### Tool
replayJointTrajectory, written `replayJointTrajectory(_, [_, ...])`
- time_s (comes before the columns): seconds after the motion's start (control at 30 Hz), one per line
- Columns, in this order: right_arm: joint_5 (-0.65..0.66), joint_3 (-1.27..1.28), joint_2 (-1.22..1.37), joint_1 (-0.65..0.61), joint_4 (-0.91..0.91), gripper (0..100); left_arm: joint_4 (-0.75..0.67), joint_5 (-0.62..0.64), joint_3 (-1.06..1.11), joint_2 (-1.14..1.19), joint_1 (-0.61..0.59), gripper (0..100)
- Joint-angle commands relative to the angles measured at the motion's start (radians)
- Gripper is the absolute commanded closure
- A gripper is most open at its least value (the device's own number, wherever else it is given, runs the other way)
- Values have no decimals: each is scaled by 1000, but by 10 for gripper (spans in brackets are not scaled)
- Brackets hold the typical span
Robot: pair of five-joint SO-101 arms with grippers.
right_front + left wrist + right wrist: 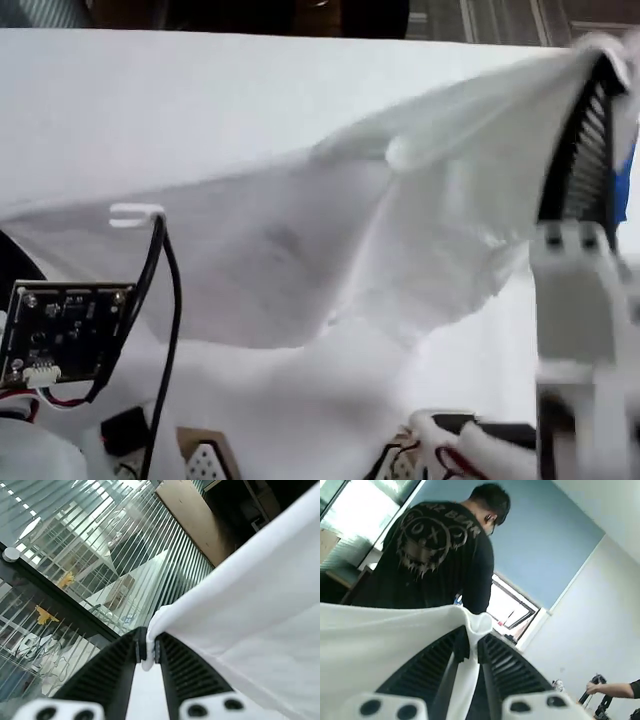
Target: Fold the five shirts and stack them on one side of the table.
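Observation:
A white shirt (pixel 400 230) hangs stretched in the air between my two arms, above the white table (pixel 150 100). In the left wrist view my left gripper (pixel 148 650) is shut on one corner of the shirt (pixel 260 605), pinched between the black ribbed fingers (pixel 112 667). My right gripper (pixel 468 647) is shut on another edge of the shirt (pixel 380 640). From above, the left gripper (pixel 135 214) holds the low left end and the right gripper (pixel 600 70) holds the high right end. The shirt sags in the middle.
More white cloth (pixel 300 410) lies on the table under the raised shirt. The left arm's camera board (pixel 60 330) and black cable (pixel 170 300) sit at the near left. A person in a black shirt (pixel 440 555) stands behind the table.

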Motion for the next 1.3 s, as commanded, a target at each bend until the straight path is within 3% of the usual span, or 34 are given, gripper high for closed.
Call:
replayJointTrajectory(0.0, [-3,-2,-67,4,22,981,14,-2,-8,-5,-9,973])
replayJointTrajectory(0.23, [-5,-2,-139,2,137,981,86,-2,-47,-6,-9,973])
replayJointTrajectory(0.47, [-68,40,-107,2,130,981,141,-3,-104,6,-9,973])
replayJointTrajectory(0.77, [-138,350,162,-19,-180,981,-193,-2,191,227,35,973])
replayJointTrajectory(0.97, [-138,474,341,-50,-275,981,-273,-2,203,413,147,973])
replayJointTrajectory(1.27, [-130,493,642,-30,-446,981,-526,-8,127,790,158,973])
